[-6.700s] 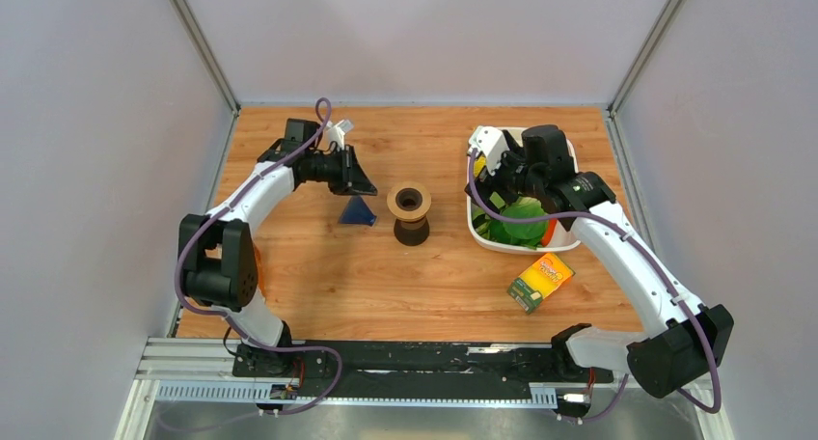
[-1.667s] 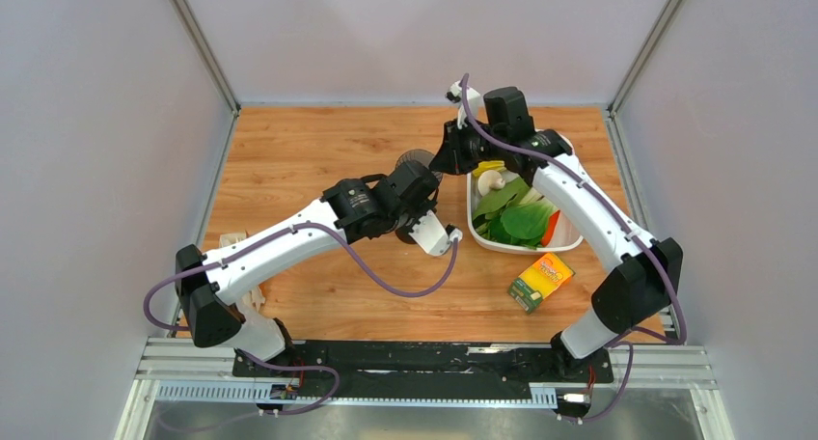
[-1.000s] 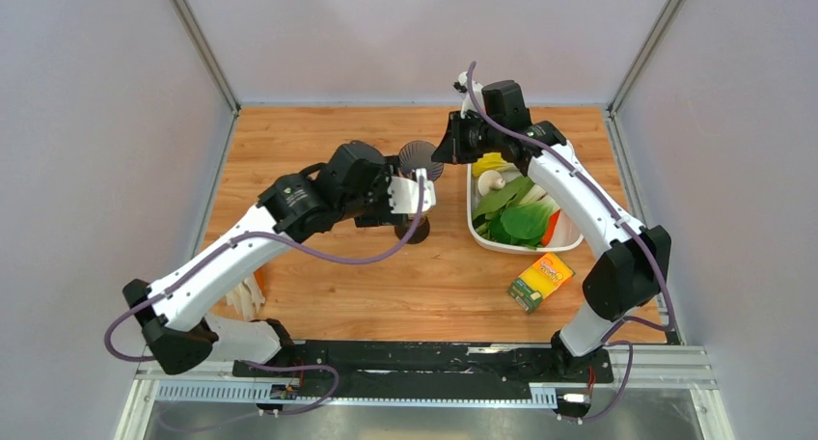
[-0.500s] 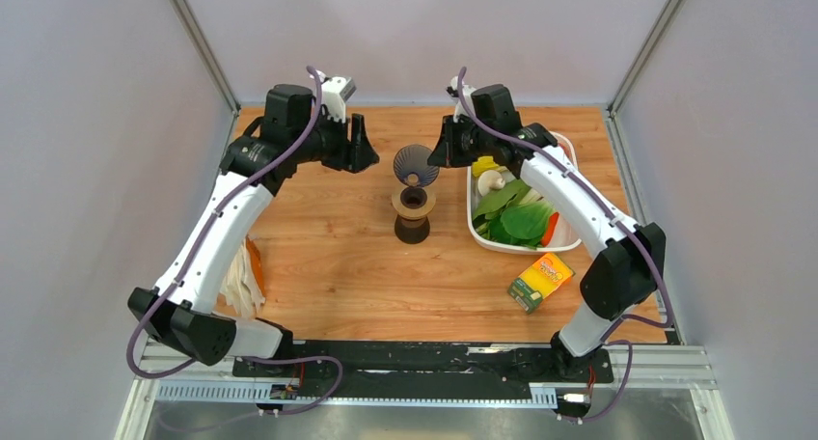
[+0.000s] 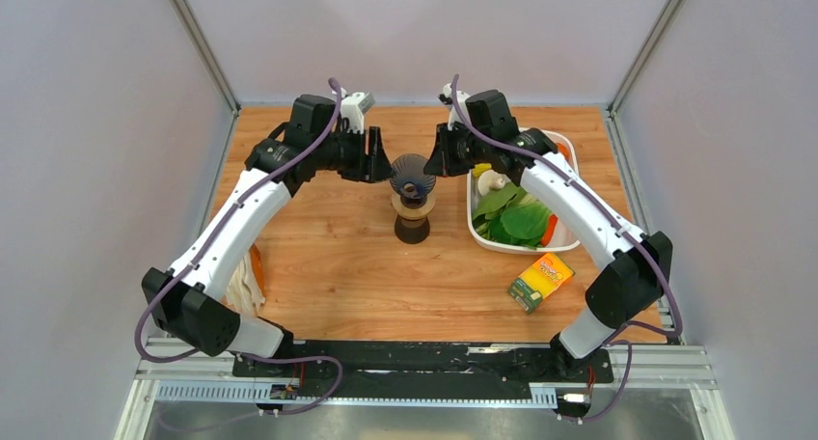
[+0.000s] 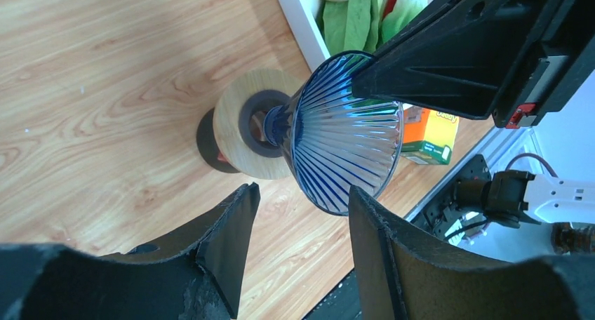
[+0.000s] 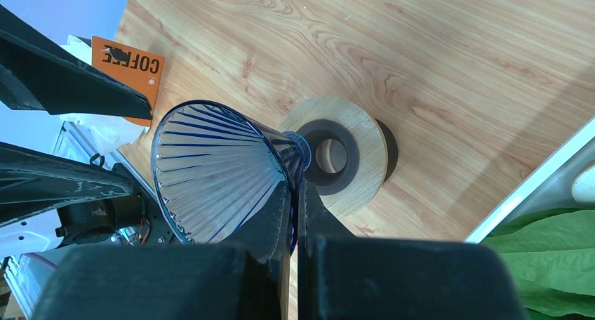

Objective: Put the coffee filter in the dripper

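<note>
Tag: an orange tag reads "COFFEE" in black capitals; it sits among white paper at the counter's edge.
Box: a yellow-orange box with a green side lies flat at 4 o'clock on the counter; its print is too small to read.
Coffee filter: the coffee filter is the blue cone, held over the dripper by the right gripper.
Dripper: the dripper stands upright at mid-counter, tan funnel on top and dark brown base below; nothing shows inside its round mouth.
Blue cone: a ribbed, see-through blue cone hangs tilted over the dripper, its narrow tip at the mouth; whether it touches cannot be told.
Right gripper: the right gripper is clamped tight on the blue cone's rim from 3 o'clock.
Left gripper: the left gripper sits at 9 o'clock of the cone, jaws apart, holding nothing.
Tub: a white tub at 3 o'clock of the dripper holds green leaves, a pale mushroom and an orange-red piece.
</note>
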Robot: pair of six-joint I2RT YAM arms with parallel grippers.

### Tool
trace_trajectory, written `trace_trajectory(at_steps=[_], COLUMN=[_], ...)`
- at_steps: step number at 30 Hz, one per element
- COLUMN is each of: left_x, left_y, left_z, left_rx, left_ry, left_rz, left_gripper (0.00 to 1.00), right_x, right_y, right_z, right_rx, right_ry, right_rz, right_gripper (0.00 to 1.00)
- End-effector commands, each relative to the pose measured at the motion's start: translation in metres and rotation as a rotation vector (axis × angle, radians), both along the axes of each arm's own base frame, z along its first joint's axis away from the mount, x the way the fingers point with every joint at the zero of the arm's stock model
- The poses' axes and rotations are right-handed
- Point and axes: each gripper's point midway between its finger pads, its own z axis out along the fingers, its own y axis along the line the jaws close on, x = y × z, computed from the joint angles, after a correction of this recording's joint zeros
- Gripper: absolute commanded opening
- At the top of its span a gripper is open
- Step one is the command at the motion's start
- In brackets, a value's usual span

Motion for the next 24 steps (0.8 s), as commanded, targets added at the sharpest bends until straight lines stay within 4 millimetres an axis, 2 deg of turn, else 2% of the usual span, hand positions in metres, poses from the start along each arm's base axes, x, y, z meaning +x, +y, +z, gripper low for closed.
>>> trace_trajectory(at_steps=[1, 5, 12, 24], left_x=[0.003, 0.009, 0.012, 0.018], left_y=[-0.016, -0.023, -0.03, -0.037], left_z=[0.002, -0.01, -0.018, -0.026], left_rx=[-0.018, -0.003, -0.017, -0.013], left_ry=[-0.028, 0.0, 0.02, 0.032], left_rz=[-0.044, -0.057, -0.07, -0.075], left_gripper=[0.59, 0.58, 0.52, 0.4], right_x=[-0.006, -0.004, -0.003, 0.011], right_y=[-0.005, -0.007, -0.01, -0.009], right_z=[0.012, 0.004, -0.004, -0.013], right_rx=[0.016, -0.003, -0.005, -0.01], right_ry=[-0.022, -0.021, -0.006, -0.013], right_rz=[-0.002, -0.005, -0.016, -0.012], right_gripper=[0.0, 0.0, 0.0, 0.0])
